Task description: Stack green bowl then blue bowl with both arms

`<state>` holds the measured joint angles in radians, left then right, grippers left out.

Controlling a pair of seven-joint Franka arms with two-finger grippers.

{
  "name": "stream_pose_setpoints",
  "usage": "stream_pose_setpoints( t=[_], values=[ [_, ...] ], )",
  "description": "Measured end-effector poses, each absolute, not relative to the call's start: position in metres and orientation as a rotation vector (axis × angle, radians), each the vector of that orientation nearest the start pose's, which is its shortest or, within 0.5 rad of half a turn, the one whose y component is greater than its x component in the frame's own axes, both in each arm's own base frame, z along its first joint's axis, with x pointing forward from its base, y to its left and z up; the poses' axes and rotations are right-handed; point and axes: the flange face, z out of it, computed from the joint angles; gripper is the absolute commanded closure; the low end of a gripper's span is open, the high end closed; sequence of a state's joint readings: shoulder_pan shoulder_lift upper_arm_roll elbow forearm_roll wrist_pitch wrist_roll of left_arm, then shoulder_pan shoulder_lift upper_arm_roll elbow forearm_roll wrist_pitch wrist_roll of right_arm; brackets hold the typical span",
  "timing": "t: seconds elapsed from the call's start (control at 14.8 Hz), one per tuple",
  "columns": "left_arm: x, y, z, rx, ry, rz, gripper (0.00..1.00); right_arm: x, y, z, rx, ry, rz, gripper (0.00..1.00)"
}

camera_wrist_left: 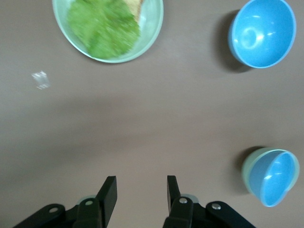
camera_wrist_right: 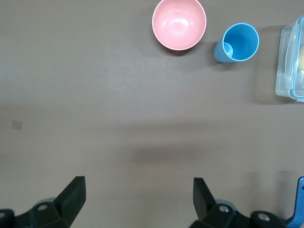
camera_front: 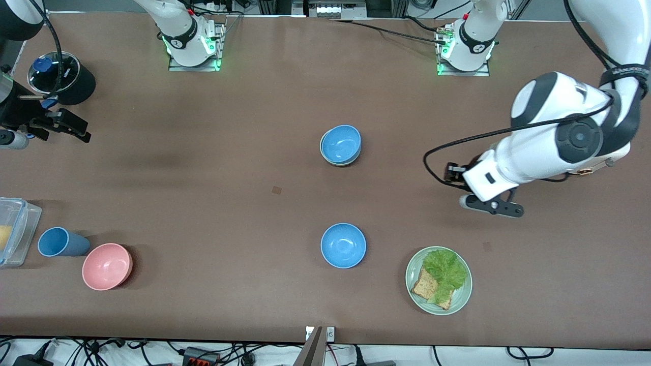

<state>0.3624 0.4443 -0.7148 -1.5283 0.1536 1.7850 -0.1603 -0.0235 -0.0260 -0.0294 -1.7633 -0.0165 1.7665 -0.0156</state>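
A blue bowl [camera_front: 341, 143] [camera_wrist_left: 275, 178] sits nested inside the green bowl [camera_front: 324, 152] [camera_wrist_left: 247, 167], of which only the pale rim shows, at the middle of the table. A second blue bowl [camera_front: 343, 245] [camera_wrist_left: 262, 32] stands alone, nearer to the front camera. My left gripper [camera_front: 496, 207] [camera_wrist_left: 140, 190] hangs open over bare table toward the left arm's end, apart from both bowls, with nothing between its fingers. My right gripper [camera_front: 76, 129] [camera_wrist_right: 138, 190] waits wide open and empty over bare table at the right arm's end.
A pale-green plate [camera_front: 414, 264] [camera_wrist_left: 153, 28] with lettuce and bread lies near the front edge, beside the lone blue bowl. At the right arm's end are a pink bowl [camera_front: 107, 266] [camera_wrist_right: 179, 23], a blue cup [camera_front: 58, 241] [camera_wrist_right: 237, 42], a clear box [camera_front: 15, 231] [camera_wrist_right: 290, 61] and a black pot [camera_front: 76, 84].
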Motion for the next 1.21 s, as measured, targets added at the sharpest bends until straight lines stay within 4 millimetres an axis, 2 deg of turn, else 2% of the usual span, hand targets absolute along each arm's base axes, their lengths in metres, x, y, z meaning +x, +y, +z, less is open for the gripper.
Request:
stream_pose_setpoints(
  t=[0.07, 0.13, 0.27, 0.4, 0.61, 0.81, 0.94, 1.08, 1.21],
  values=[
    [0.641, -0.144, 0.449, -3.222, 0.356, 0.161, 0.27, 0.557, -0.031, 0.565, -3.158, 0.053, -0.048, 0.00],
    [0.643, -0.140, 0.452, -3.212, 0.393, 0.149, 0.00, 0.557, -0.031, 0.565, -3.158, 0.047, -0.047, 0.00],
    [0.648, -0.131, 0.455, -3.183, 0.421, 0.130, 0.00, 0.556, -0.032, 0.565, -3.158, 0.036, -0.036, 0.00],
    [0.650, -0.117, 0.461, -3.167, 0.359, 0.116, 0.00, 0.556, -0.034, 0.564, -3.158, 0.035, -0.031, 0.00],
    [0.643, -0.087, 0.490, -3.183, 0.235, 0.003, 0.00, 0.556, -0.034, 0.564, -3.158, 0.036, -0.032, 0.00],
    [0.618, -0.043, 0.515, -3.127, 0.100, -0.103, 0.00, 0.556, -0.034, 0.564, -3.158, 0.036, -0.031, 0.00],
    [0.598, -0.022, 0.522, -3.115, 0.051, 0.001, 0.00, 0.556, -0.034, 0.564, -3.158, 0.036, -0.031, 0.00],
    [0.585, -0.020, 0.534, -3.109, 0.043, 0.100, 0.00, 0.556, -0.034, 0.564, -3.158, 0.036, -0.031, 0.00],
    [0.582, -0.022, 0.546, -3.107, 0.043, 0.125, 0.00, 0.556, -0.034, 0.564, -3.158, 0.036, -0.031, 0.00]
  ],
)
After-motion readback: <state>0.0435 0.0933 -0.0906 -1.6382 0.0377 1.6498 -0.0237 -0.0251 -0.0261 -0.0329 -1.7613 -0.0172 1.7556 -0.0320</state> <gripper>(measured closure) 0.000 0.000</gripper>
